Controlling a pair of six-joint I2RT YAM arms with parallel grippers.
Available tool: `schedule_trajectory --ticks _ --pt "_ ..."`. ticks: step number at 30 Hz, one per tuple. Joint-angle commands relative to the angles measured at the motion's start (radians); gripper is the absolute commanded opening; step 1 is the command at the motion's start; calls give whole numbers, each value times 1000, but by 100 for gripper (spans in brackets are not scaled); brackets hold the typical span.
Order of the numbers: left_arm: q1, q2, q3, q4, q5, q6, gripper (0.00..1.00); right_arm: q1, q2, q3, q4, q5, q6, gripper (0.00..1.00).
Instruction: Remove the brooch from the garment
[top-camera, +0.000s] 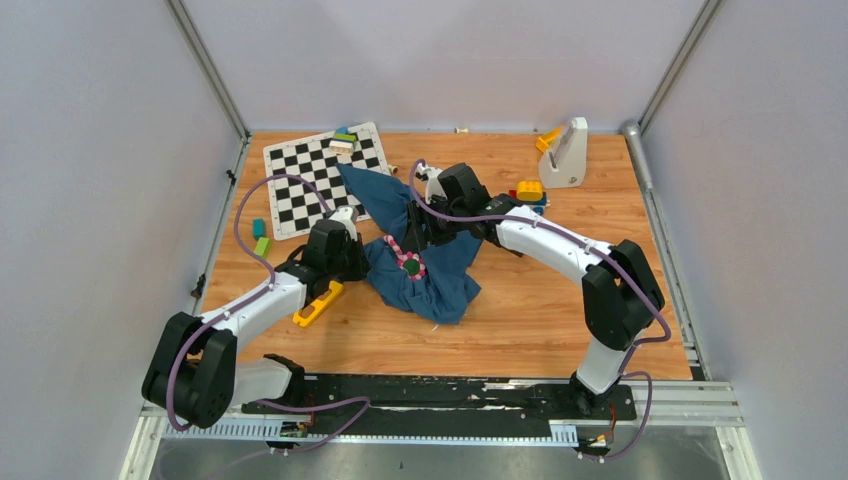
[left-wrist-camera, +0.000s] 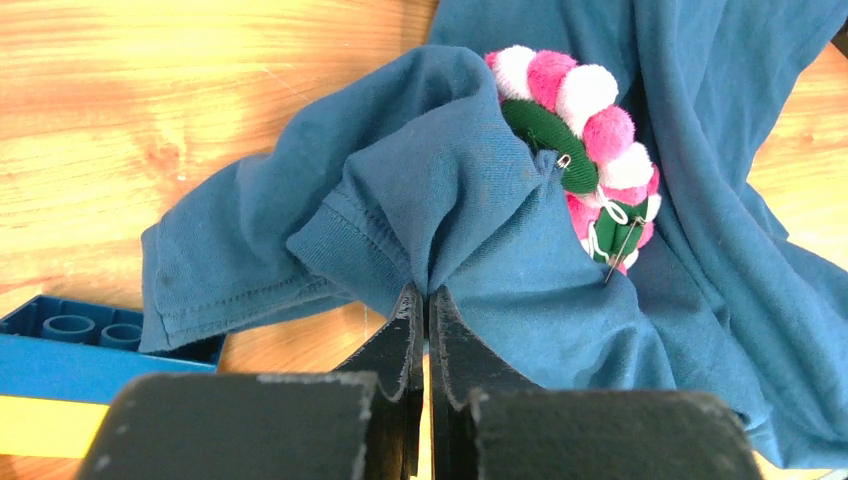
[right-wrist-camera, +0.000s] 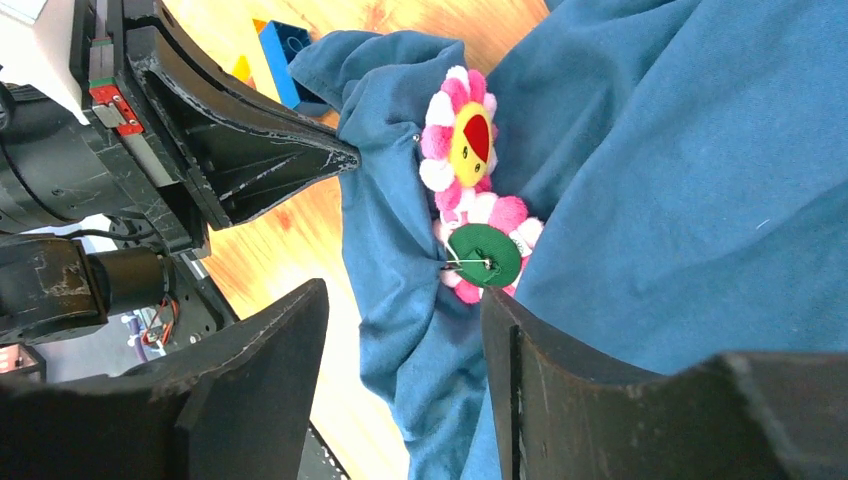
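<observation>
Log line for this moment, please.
left gripper shut on garment | right gripper open, empty, near brooch | brooch on garment, not removed

Two arms lean inward, wrists close together.
The left arm (top-camera: 255, 305) reaches forward, its left gripper (left-wrist-camera: 422, 292) pinched tight on a fold of the garment (left-wrist-camera: 400, 190); the right arm (top-camera: 560, 245) bends inward, the right gripper (right-wrist-camera: 405, 300) with jaws apart.

Plain pale grey walls (top-camera: 90, 150) close in the left, back and right of the frame. Slanted metal posts (top-camera: 208, 70) stand in the upper corners. A light wooden tabletop (top-camera: 540, 310) fills the centre, with a silver metal rail (top-camera: 690, 405) along its lower edge. The light is even.
</observation>
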Motion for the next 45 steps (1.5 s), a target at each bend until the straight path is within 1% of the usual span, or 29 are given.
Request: schedule_trajectory --ticks 1,4,8,17,19,20,21,23,26,31,34,36,39,41,43,45 --pt "5 -20 -9 7 -20 -12 0 0 33 41 11 -18 27 58" --pt "5 -4 0 7 7 -2 0 1 87 89 20 -22 20 57" --pt "5 6 1 8 12 1 0 8 167 150 41 -35 0 49" --pt "5 23 7 13 31 1 0 50 272 208 71 39 -54 50" --pt "5 30 9 16 41 2 0 54 285 212 78 50 -52 48" --pt "5 35 9 16 48 4 0 56 291 216 79 51 -50 43" --pt "5 38 10 17 51 6 0 57 293 217 83 51 -49 36" --pt "5 41 12 16 52 7 0 58 288 215 86 53 -44 17" --pt "5 37 16 7 53 15 0 57 225 177 96 62 -49 0" --pt "5 6 6 31 111 25 0 55 90 97 117 63 -35 0" --pt "5 -18 -8 60 191 37 0 42 5 34 140 19 9 0" --pt "5 -38 -19 67 247 37 0 18 -53 -10 163 -37 44 0" --pt "5 -91 -29 98 335 12 0 -33 -122 -72 201 -169 103 0" --pt "5 -136 -30 95 425 -8 0 -82 -136 -87 201 -302 149 0" --pt "5 -197 -23 68 459 -28 8 -130 -137 -95 203 -428 203 0" --pt "4 -271 -16 22 463 -42 19 -169 -144 -114 221 -527 253 0"
